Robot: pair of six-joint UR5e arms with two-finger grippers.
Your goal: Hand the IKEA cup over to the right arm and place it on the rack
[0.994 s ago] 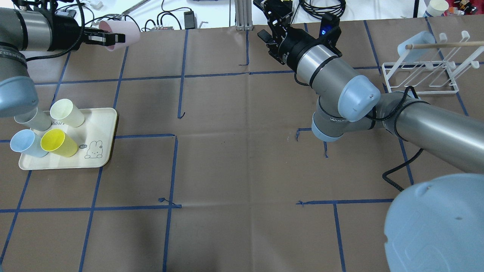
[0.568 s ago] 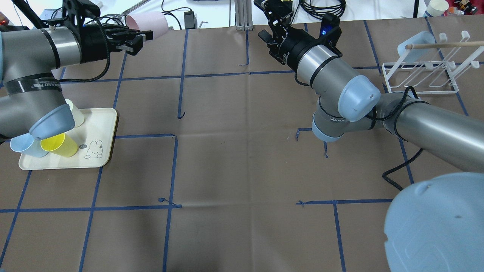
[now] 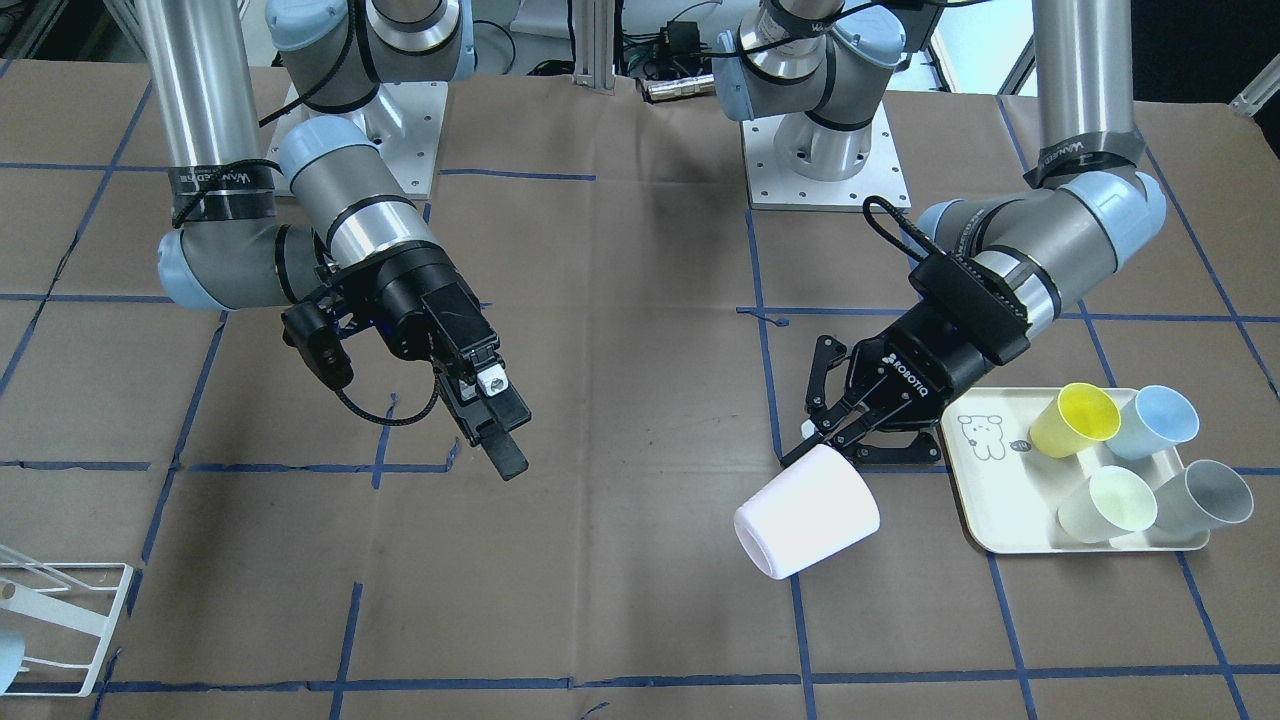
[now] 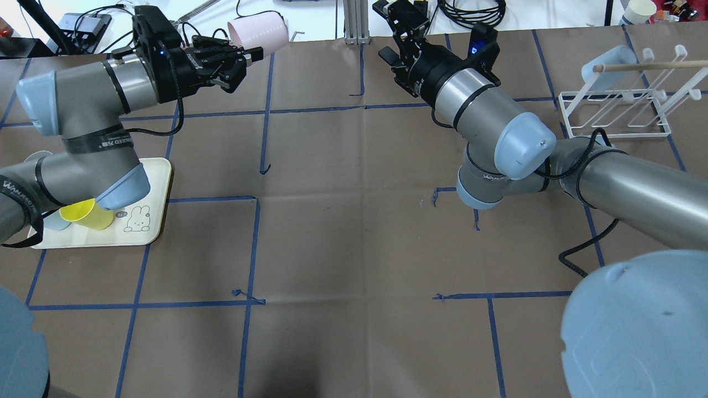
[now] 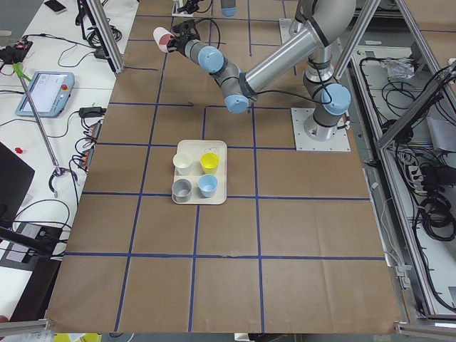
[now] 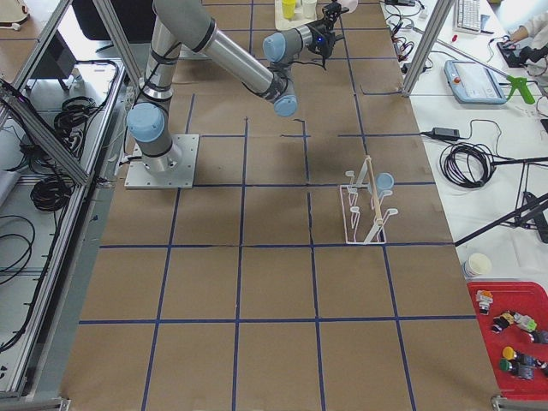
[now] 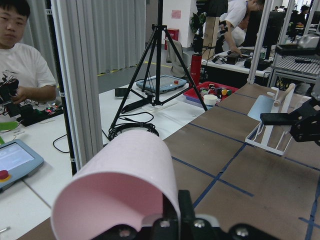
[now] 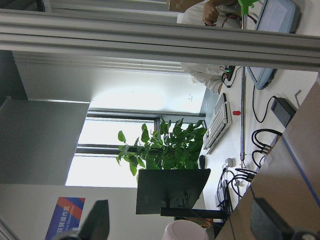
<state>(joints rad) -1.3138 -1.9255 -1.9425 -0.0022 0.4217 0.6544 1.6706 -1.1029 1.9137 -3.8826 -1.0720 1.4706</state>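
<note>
IKEA cup (image 4: 257,30) (pink) was held on its side in the air near the far edge of the desk (image 4: 354,232), rim pinched by the left gripper (image 4: 246,48) fingers; right gripper (image 4: 391,32) fingers were spread, empty, well apart from the cup; judged step: approach to handover; next move calls for lining the cup body between the right fingers; rack (image 4: 614,128) carried one blue cup (image 4: 607,62); front-facing view showed the rim pinch clearly, overhead didn't; right wrist view showed its fingers spread.

Robotics lab: taped table (image 4: 354,232), tripod (image 7: 159,60).
</note>
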